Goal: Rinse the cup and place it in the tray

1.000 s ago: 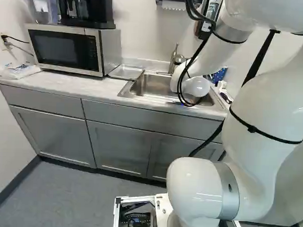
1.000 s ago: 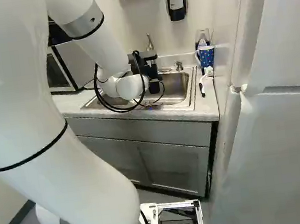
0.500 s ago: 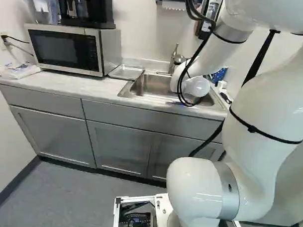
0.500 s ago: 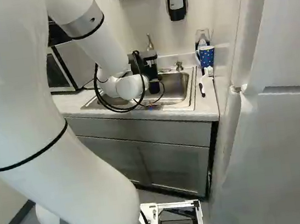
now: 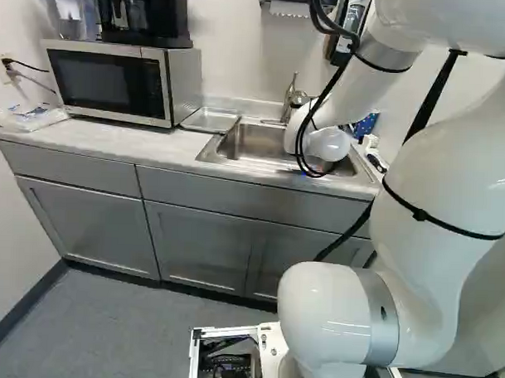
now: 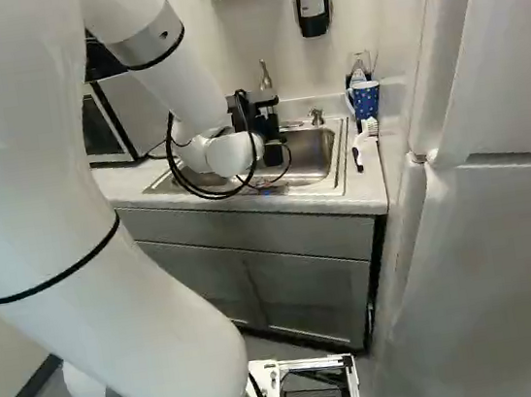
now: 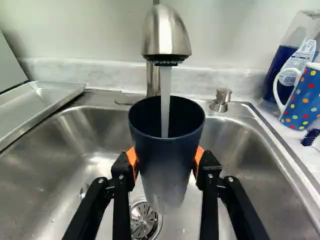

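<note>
Over the sink my gripper [image 6: 274, 139] hangs at the end of the arm, seen in the right base view. In the wrist view the gripper [image 7: 165, 162] is shut on a dark blue cup [image 7: 166, 155], an orange pad pressing each side. The cup is upright, its mouth under the faucet [image 7: 166, 37], and a stream of water [image 7: 165, 100] runs into it. The metal tray [image 7: 40, 102] lies on the counter beside the sink [image 7: 65, 165]; it also shows in the left base view. The arm hides the cup in the left base view.
A polka-dot mug [image 7: 302, 100], a bottle [image 7: 295, 65] and a brush [image 6: 366, 141] stand or lie on the counter beyond the sink's other side. A soap pump [image 7: 220, 100] rises behind the sink. The microwave [image 5: 111, 83] is past the tray; a large white door [image 6: 504, 226] is at the right.
</note>
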Controlling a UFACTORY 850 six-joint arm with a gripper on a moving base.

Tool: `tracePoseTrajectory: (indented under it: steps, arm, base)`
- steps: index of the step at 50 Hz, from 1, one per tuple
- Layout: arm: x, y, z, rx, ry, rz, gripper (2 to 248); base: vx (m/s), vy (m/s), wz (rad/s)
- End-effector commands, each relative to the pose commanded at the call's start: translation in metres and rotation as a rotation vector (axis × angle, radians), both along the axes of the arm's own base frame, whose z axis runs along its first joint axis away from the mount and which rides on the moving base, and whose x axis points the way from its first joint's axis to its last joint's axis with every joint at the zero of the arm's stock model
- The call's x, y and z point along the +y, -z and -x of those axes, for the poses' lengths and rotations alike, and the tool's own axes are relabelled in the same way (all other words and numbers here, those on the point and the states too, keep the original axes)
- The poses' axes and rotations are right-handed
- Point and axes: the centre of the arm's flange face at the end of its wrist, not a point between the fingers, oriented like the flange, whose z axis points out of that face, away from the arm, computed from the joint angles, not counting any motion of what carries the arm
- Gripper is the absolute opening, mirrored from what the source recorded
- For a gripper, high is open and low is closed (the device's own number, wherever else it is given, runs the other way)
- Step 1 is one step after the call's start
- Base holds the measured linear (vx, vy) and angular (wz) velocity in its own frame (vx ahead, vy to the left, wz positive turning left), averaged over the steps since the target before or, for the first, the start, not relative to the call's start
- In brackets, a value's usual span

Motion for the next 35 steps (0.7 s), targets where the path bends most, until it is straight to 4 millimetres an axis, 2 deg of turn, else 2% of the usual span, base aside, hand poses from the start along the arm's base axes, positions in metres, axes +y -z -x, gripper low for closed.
tracePoseTrajectory:
  steps: [35]
  arm:
    - [0.0,0.0,0.0,0.0,0.0,0.0,124]
  base:
    - [0.0,0.0,0.0]
